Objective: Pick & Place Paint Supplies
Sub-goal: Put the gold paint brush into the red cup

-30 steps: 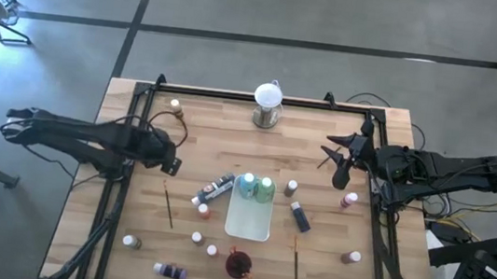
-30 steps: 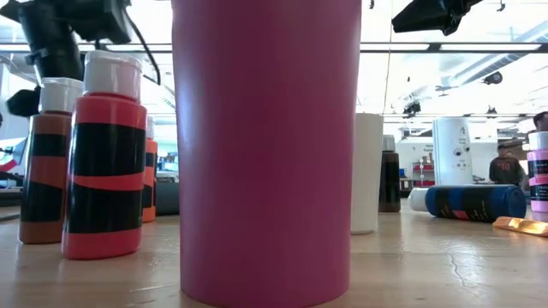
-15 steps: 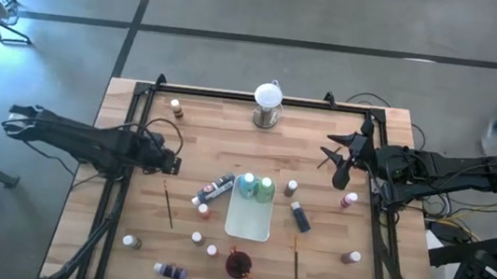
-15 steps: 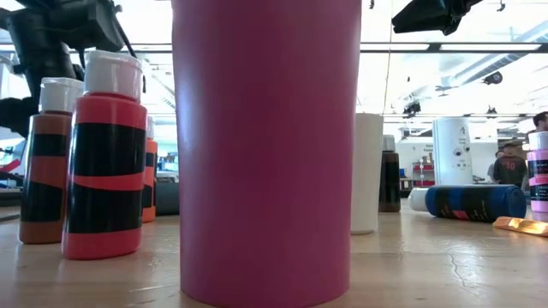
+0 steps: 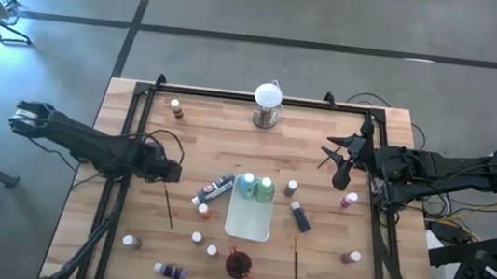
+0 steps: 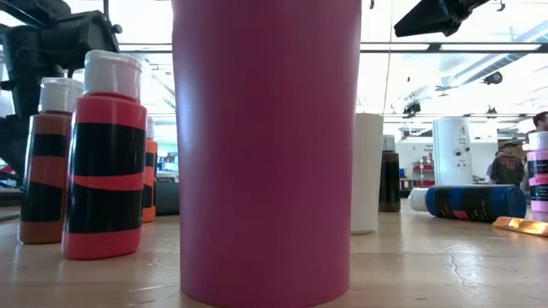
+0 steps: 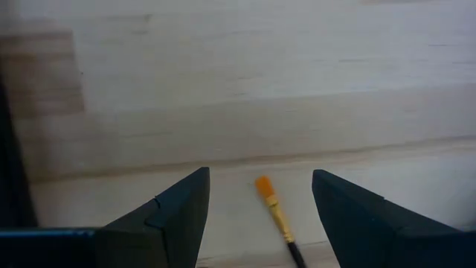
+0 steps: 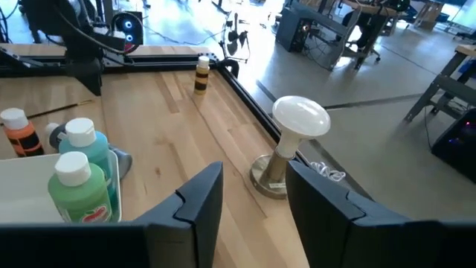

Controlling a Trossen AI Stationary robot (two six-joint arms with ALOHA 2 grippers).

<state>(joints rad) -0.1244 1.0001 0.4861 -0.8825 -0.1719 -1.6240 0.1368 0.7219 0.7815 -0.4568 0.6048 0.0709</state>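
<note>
Left gripper (image 7: 256,216) low over table (image 5: 212,126), claw wide, orange-tipped brush (image 7: 272,213) between its fingers. Right gripper (image 5: 335,161) waits up high, claw apart, holding nothing.

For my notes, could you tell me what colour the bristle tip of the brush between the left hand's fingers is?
The brush has an orange tip, clearest in the left wrist view.

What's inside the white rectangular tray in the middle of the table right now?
Two white-capped bottles, one teal and one green, stand at the far end of the white rectangular tray. The rest of the tray shows bare; nothing covers it.
</note>
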